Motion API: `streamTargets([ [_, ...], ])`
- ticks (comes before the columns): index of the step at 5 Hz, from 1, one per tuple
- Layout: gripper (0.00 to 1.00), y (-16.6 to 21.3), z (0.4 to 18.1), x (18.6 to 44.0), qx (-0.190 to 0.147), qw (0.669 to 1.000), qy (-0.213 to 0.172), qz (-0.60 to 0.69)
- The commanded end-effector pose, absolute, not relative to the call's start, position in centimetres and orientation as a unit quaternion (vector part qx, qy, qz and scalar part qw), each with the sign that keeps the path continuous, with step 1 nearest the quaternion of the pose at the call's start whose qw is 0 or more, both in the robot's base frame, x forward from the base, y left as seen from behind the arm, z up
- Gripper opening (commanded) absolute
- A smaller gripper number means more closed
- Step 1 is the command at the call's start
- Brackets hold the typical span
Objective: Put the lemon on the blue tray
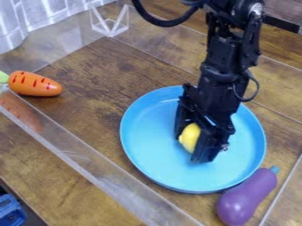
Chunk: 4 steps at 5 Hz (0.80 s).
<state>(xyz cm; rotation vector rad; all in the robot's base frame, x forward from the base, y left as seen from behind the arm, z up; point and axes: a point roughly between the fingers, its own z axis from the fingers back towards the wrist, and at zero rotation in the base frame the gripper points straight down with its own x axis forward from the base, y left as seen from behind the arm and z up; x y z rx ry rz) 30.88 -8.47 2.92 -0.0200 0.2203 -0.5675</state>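
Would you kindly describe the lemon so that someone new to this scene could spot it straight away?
Find the big round blue tray on the wooden table. Over its middle stands the black gripper, shut on the lemon. It is small, oval and bright yellow, unlike the orange carrot far left or the purple eggplant beside the tray.

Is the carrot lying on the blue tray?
No. The carrot lies on the wooden table far to the left of the blue tray, clear of its rim.
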Motion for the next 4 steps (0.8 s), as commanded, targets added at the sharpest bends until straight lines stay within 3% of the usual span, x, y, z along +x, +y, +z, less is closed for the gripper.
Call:
streamTargets([
  [1, 0.0, -8.2, 4.7, 31.1, -0.007, 0.962, 0.088, -0.26],
  [4, 0.0, -8.4, 6.4, 30.4, 0.003, 0.97, 0.095, -0.224],
])
